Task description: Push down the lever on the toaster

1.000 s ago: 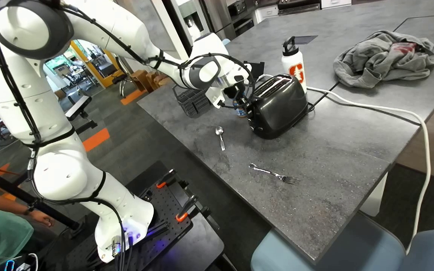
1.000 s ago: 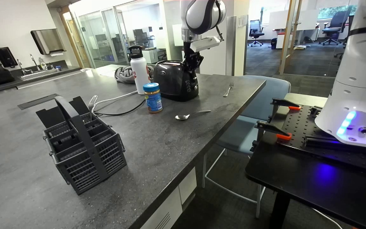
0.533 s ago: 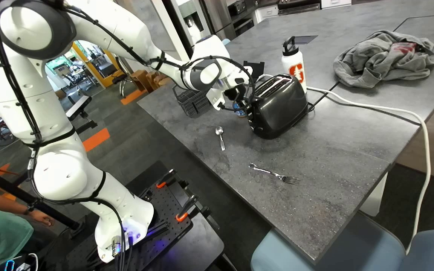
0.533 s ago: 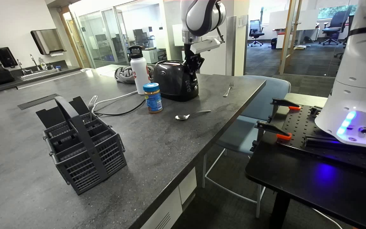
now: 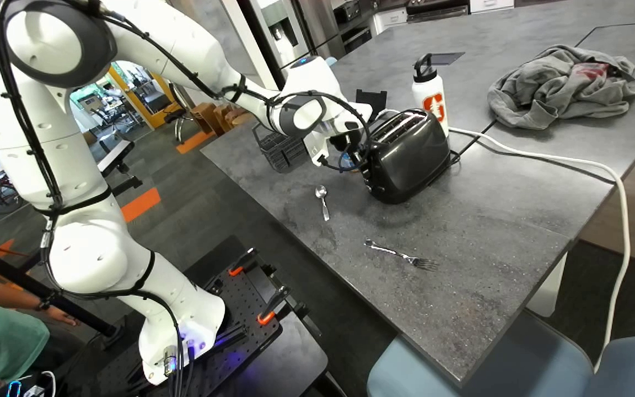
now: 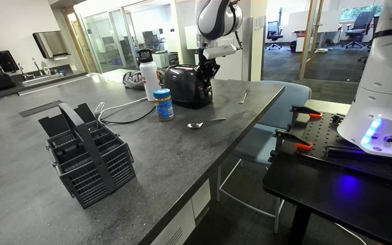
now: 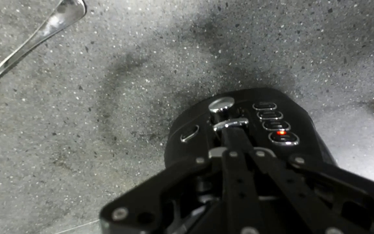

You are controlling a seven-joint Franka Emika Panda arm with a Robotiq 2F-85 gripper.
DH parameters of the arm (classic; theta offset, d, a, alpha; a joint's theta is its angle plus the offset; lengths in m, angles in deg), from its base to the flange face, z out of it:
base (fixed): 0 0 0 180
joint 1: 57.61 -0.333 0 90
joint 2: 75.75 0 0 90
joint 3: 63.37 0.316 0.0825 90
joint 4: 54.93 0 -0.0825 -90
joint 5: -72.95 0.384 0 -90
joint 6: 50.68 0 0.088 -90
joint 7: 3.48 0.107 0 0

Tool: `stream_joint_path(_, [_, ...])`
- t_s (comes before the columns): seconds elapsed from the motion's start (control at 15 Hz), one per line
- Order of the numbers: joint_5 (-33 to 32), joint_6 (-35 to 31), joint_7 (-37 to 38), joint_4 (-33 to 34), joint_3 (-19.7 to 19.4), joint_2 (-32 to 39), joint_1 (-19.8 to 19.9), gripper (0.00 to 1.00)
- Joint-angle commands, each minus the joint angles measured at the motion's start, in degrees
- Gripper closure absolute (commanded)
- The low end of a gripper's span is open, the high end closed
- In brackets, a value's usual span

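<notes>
lever press: contact point and handling

location. the toaster (image 6: 182,83) stands upright on the surface (image 6: 168,160), with the white bottle (image 6: 150,80) and the jar (image 6: 163,105) near it. the lever (image 7: 230,123) projects from its narrow end face, chrome-edged, just beside the dial (image 7: 221,103) in the wrist view; it is not distinct in either exterior view.

hand state. i have the hand (image 7: 236,139) pointing down at that face, its fingers together, with nothing between them that i can see. the tips overlap the lever in the wrist view; they appear to bear on it, but i cannot confirm contact or force.

indicator. one button (image 7: 284,139) in the column of four shows a red light (image 7: 281,132). i judge from this that the toaster is powered and the lever is probably at or close to its latch; its exact height is not readable from above.

handling. i expect the lever to be rigid but sprung, with firm resistance until it catches. do not pinch it: the tab is small, and its chrome edge is likely slippery. apply force at the middle of its top, straight down. the toaster should be fairly light for its bulk; a sideways push could slide or tip it. release upward, clear of the dial, once the latch is judged engaged.
</notes>
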Motion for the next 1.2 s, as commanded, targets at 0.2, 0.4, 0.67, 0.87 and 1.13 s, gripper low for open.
stream_joint_path(0.2, [1.6,-3.4,1.7,0.7,-0.5,5.3,-0.4,1.00])
stream_joint_path(0.4, [0.4,-4.1,2.8,-2.4,-1.7,-0.3,-0.9,1.00])
stream_joint_path(0.67, [-0.4,-6.1,3.7,-7.8,-3.6,-7.7,-1.0,1.00])
stream_joint_path(0.87, [-0.8,-7.4,2.0,-12.2,-4.6,-14.5,0.2,1.00])
stream_joint_path(1.13, [1.6,-6.8,-2.5,-16.0,-3.2,-23.3,3.2,1.00])
